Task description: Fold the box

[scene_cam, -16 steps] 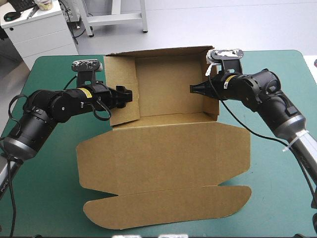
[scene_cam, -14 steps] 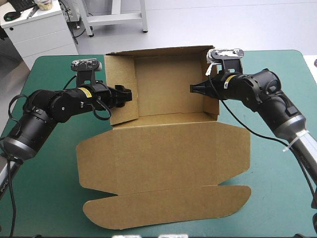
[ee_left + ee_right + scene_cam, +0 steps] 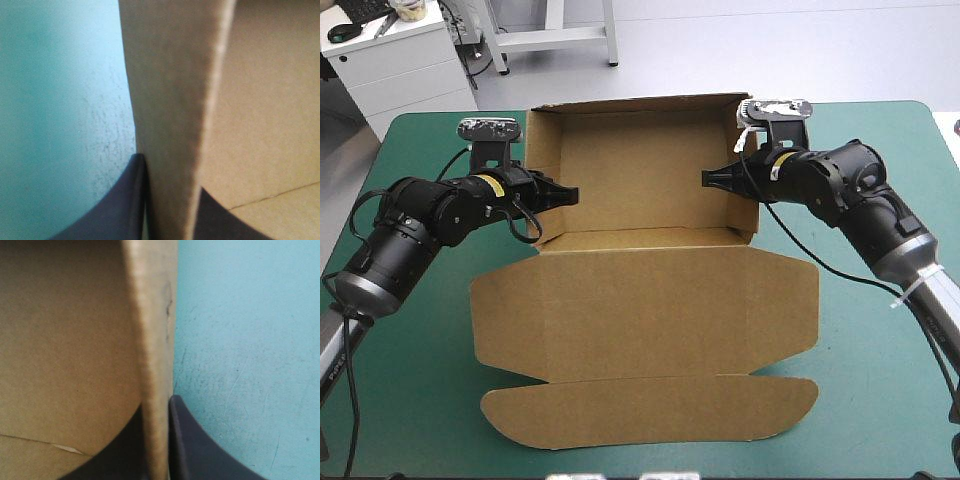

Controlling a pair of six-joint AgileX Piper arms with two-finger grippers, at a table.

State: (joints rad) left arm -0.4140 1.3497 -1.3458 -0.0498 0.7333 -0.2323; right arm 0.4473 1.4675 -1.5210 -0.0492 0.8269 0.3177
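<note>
My left gripper clamps the left wall of the brown cardboard box | right gripper pinches its right wall | tray mid-table, lid hanging over bare teal-green cover

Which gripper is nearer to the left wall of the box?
Left. The left gripper is shut on that wall of the box; the right gripper is shut on the opposite wall.
</note>
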